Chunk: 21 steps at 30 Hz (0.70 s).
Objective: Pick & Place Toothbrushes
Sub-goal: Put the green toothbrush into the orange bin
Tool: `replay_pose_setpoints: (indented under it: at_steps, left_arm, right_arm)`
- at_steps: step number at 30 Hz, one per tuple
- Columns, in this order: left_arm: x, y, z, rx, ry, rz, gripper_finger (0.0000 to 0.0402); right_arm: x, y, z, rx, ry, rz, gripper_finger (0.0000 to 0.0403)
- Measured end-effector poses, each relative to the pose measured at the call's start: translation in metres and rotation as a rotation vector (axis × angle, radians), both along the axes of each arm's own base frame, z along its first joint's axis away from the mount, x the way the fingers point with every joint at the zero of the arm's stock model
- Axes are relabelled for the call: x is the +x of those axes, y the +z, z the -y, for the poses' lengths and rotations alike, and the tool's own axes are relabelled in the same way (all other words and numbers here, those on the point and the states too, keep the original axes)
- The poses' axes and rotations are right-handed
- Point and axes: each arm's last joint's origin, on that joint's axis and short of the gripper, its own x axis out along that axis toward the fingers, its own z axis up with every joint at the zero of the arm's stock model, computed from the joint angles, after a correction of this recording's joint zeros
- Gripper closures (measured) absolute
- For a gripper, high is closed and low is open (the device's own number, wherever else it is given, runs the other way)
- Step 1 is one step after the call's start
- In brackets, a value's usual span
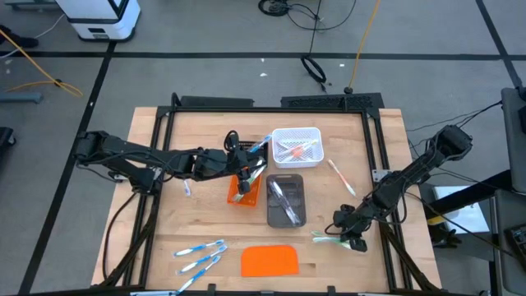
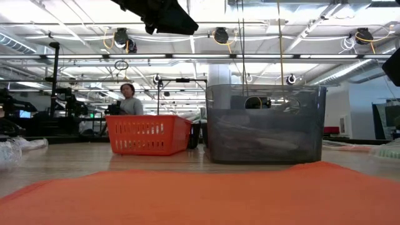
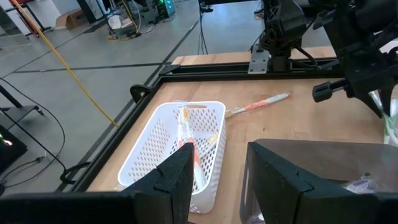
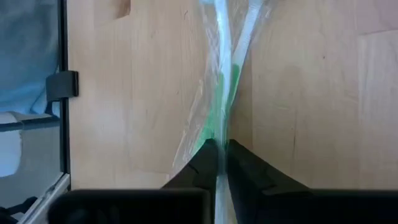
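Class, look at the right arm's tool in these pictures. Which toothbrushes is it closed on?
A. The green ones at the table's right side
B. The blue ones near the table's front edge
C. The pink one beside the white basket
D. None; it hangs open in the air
A: in the right wrist view the right tool is pinched shut on the wrapped green toothbrushes lying on the wood.

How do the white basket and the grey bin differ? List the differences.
The white basket has perforated walls; the grey bin has smooth, see-through walls. The white basket holds pink toothbrushes; the grey bin holds pale grey ones. Both sit upright mid-table.
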Motion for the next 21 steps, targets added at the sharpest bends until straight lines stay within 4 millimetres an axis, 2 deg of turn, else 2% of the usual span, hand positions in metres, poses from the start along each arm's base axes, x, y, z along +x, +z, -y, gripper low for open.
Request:
replay_pose_setpoints:
  at_steps: [11,15,21]
  left_arm:
    - [0.000,0.000,0.000,0.000,0.000,0.000,0.0249]
    - [0.000,0.000,0.000,0.000,0.000,0.001,0.0249]
    - [0.000,0.001,0.000,0.000,0.000,0.007,0.0249]
  right_arm:
    - [0.000,0.006,0.000,0.033,0.018,0.018,0.0395]
    - [0.003,0.023,-0.002,0.063,0.045,0.114,0.0395]
    - [0.005,0.053,0.002,0.022,0.040,0.351,0.0395]
